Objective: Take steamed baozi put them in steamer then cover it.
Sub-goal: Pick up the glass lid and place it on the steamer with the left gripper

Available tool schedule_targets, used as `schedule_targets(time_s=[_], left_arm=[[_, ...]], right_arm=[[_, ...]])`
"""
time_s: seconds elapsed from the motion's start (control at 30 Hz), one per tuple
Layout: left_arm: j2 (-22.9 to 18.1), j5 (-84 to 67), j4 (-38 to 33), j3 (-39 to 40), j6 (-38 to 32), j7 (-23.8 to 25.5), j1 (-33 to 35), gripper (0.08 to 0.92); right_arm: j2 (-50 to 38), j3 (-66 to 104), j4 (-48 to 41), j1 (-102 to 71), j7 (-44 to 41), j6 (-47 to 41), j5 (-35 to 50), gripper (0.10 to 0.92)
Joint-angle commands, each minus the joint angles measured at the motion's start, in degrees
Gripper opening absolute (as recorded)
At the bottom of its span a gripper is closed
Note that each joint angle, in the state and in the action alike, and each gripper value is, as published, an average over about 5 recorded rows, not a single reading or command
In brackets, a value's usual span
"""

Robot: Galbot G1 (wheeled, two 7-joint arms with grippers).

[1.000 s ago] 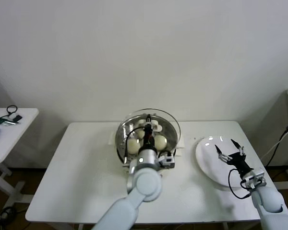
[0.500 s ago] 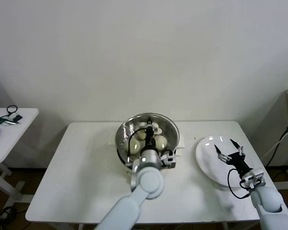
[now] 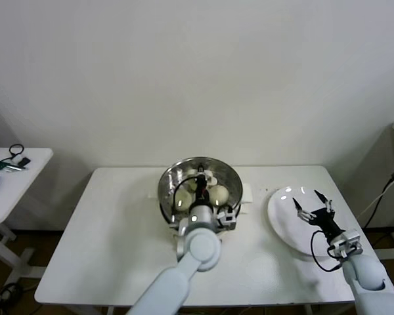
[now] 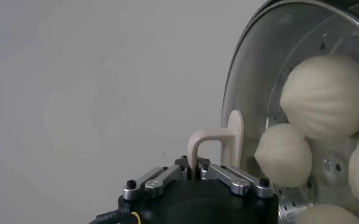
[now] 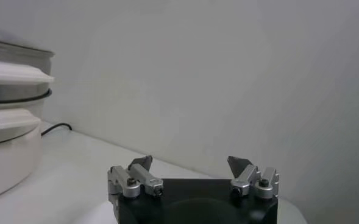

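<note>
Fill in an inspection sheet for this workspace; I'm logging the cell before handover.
Surface: white table, bare where visible.
Job's things: steamed baozi lie inside the steamer; the cover is over it, its handle pinched by the left gripper.
Clutter: empty white plate at the table's right.
Grippers: left gripper shut on the cover's handle above the steamer; right gripper open, idle over the plate.
Cables: black lead along the right wrist; a dark cord beside the steamer base.
Surroundings: plain white wall; side table at far left with small items.
</note>
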Motion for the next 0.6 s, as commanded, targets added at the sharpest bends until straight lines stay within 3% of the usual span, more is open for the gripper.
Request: schedule_targets(time_s=[0.03,0.6], left_arm=[[-0.55,-1.15,0.94,-0.79,2.83,-0.89,-0.12,0.152],[0.34,-1.69,0.58,-0.06,2.83,-1.01,0.39,0.152]], right_arm=[[0.04,0.03,-0.05,0.05,-0.05,0.01,-0.11,0.823],[0.36,0.03,-0.08,0.28,-0.19,-0.01,-0.52,0.823]])
